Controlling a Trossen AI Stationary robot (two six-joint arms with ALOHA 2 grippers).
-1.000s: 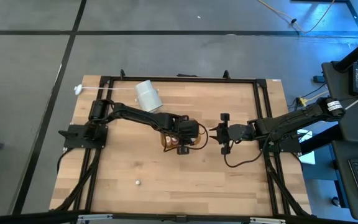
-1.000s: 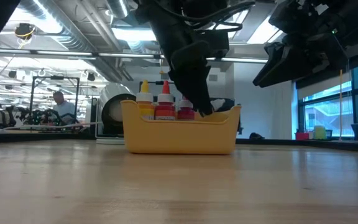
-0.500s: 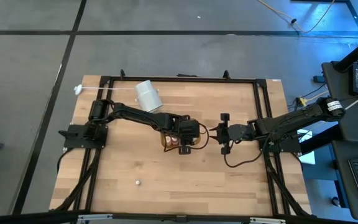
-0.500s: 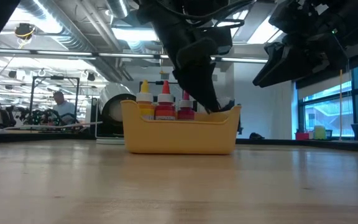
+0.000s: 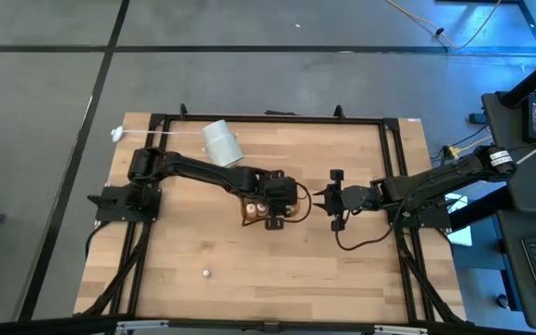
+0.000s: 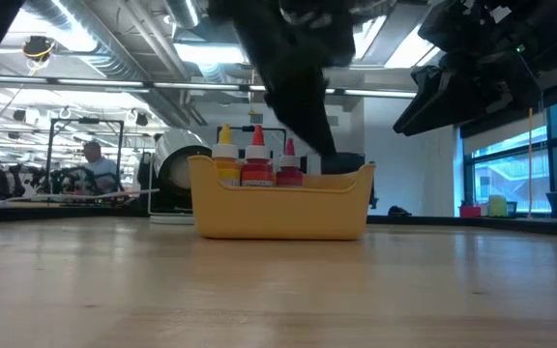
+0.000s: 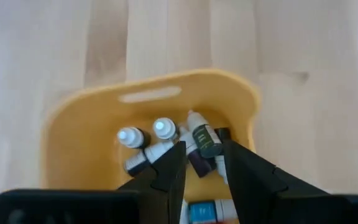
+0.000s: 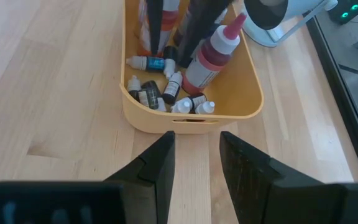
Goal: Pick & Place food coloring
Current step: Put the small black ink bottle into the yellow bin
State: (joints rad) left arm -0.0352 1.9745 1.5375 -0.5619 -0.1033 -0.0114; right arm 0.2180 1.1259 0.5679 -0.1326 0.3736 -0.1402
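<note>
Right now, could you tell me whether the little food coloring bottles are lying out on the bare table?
No, the food coloring bottles lie inside the yellow tray, beside taller squeeze bottles.

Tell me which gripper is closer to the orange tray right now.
Left. The left gripper hangs directly over the orange tray, fingers pointing down above the small bottles. The right gripper waits off to the tray's side, above bare table.
</note>
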